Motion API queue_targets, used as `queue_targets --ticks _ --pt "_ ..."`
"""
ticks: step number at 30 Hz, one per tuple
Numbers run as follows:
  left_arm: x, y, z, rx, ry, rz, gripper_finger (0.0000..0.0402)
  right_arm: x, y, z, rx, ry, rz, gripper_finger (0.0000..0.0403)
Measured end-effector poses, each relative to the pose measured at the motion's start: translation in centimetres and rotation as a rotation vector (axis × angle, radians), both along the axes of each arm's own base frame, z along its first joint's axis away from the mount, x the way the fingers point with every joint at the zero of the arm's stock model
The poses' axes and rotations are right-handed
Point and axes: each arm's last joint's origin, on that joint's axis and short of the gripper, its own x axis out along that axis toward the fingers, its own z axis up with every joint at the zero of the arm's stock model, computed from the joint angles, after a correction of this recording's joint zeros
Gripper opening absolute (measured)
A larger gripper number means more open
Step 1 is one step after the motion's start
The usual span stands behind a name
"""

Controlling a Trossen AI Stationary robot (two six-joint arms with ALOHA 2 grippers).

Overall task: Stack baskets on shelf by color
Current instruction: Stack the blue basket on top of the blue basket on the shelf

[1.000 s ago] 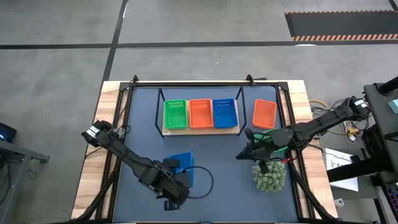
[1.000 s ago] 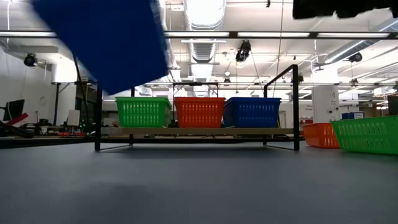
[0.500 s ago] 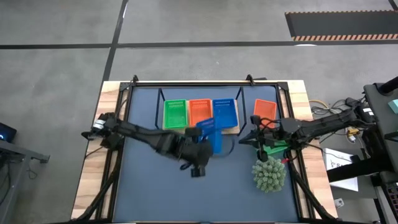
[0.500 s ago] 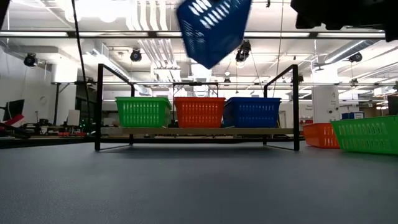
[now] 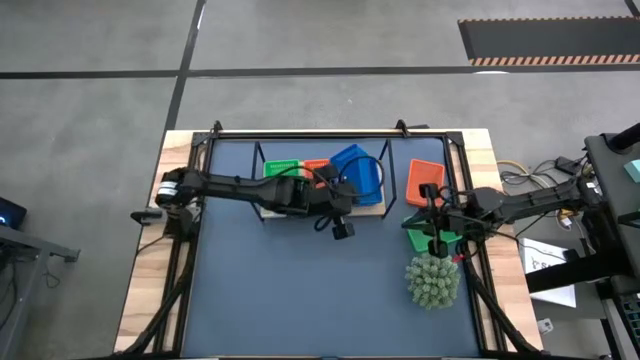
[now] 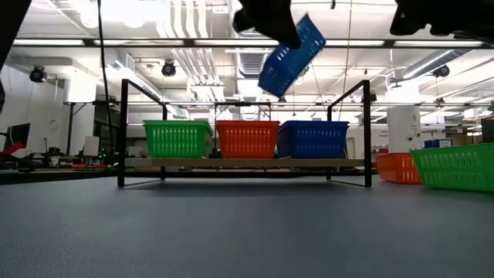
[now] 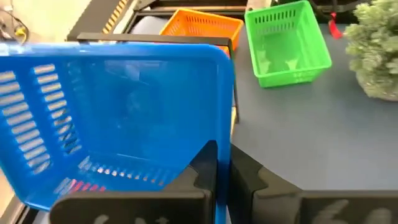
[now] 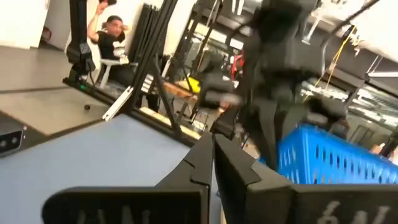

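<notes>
My left gripper (image 5: 340, 192) is shut on a blue basket (image 5: 358, 167), held tilted in the air above the shelf (image 5: 322, 209); the basket also shows in the low view (image 6: 292, 54). On the shelf stand a green basket (image 6: 177, 139), an orange basket (image 6: 247, 139) and a blue basket (image 6: 312, 139), each on its bottom. My right gripper (image 8: 213, 163) is shut and empty, raised above a green basket (image 5: 420, 239) that rests on the mat to the right of the shelf. My left gripper holds the blue basket by one side wall (image 7: 222, 144), one finger (image 7: 203, 168) inside the basket and one outside. The fingers come slanting down from the table's left. The basket is lifted clear and tilted above the blue basket on the shelf.
An orange basket (image 5: 425, 181) lies on the mat right of the shelf. A spiky green plant ball (image 5: 432, 282) sits at the near right. The shelf's black wire frame (image 6: 123, 131) rises at both ends. A person (image 8: 112, 28) sits in the room beyond.
My left gripper has carried the blue basket from the near middle of the table up and toward the far edge, until it hangs tilted over the right end of the shelf. My right gripper has drawn back a little toward the table's right edge.
</notes>
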Motion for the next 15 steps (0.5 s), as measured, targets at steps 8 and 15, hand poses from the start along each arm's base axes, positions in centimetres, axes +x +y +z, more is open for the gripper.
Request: queue_targets --ticks 8,15 --pt "1.1 2.2 -3.4 0.067 -0.072 -0.012 0.0 -1.3 -0.1 0.7 0.028 -0.066 0.031 0.0008" --pt "0.8 2.7 -6.1 0.064 -0.047 -0.002 0.0 -1.1 -0.1 0.6 0.024 -0.05 0.03 0.0009"
